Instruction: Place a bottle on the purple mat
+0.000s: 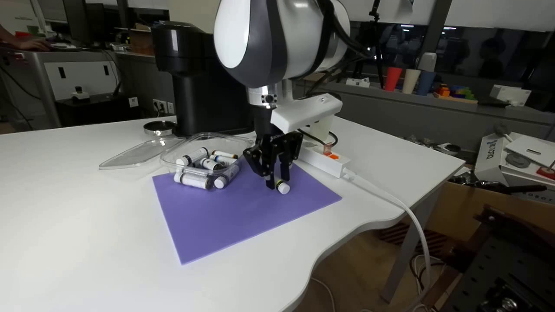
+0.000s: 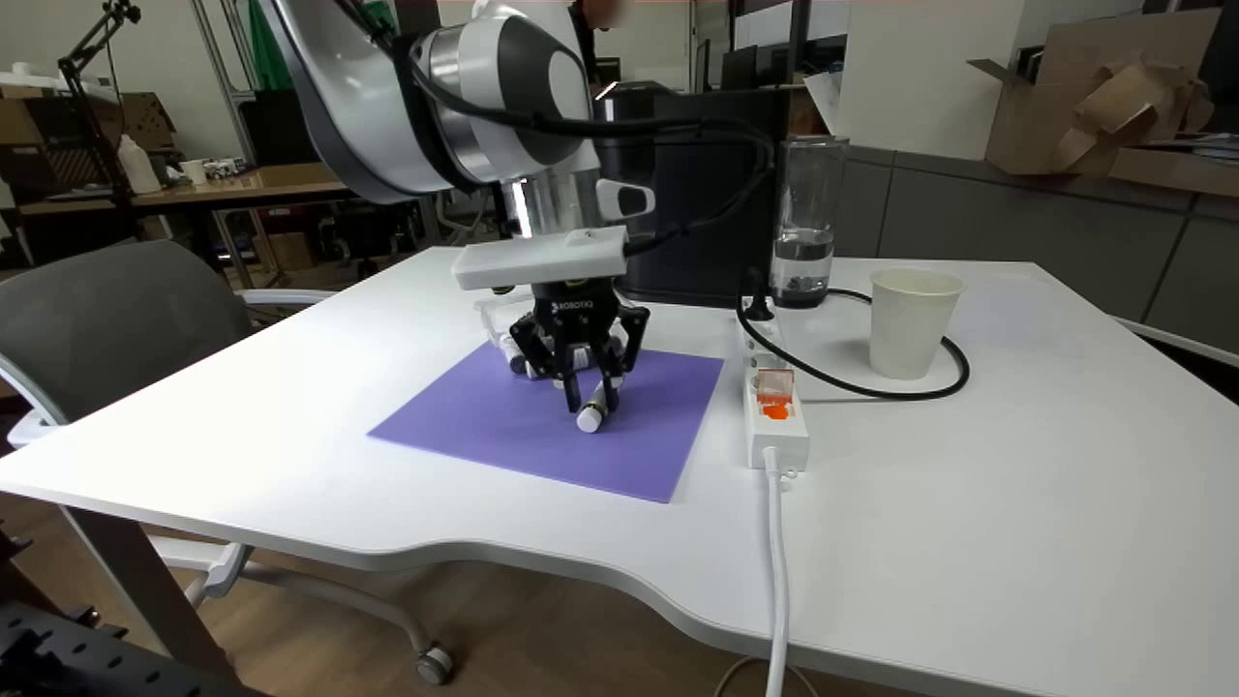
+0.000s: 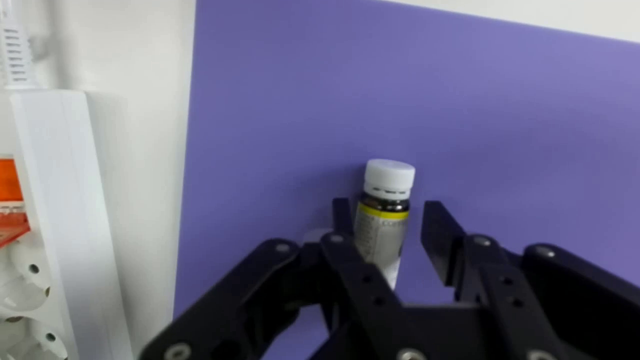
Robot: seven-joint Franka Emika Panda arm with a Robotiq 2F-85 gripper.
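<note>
A small bottle (image 3: 381, 235) with a white cap, dark neck, yellow band and pale label lies on its side on the purple mat (image 3: 280, 110). The bottle also shows in both exterior views (image 1: 283, 187) (image 2: 590, 417), as does the mat (image 1: 221, 225) (image 2: 523, 436). My gripper (image 3: 389, 215) is open, with its fingers on either side of the bottle. In the wrist view a gap shows between the bottle and the right-hand finger. The left-hand finger is close to the bottle and hides part of it; I cannot tell if they touch. The gripper is low over the mat in both exterior views (image 1: 277, 175) (image 2: 592, 395).
A clear plastic box (image 1: 173, 160) with several look-alike bottles (image 1: 194, 157) stands at the mat's back edge. Its clear lid (image 1: 136, 154) lies beside it. A white power strip (image 2: 777, 436) with a cable lies beside the mat. A black machine (image 1: 199, 86) and white cup (image 2: 910, 324) stand nearby.
</note>
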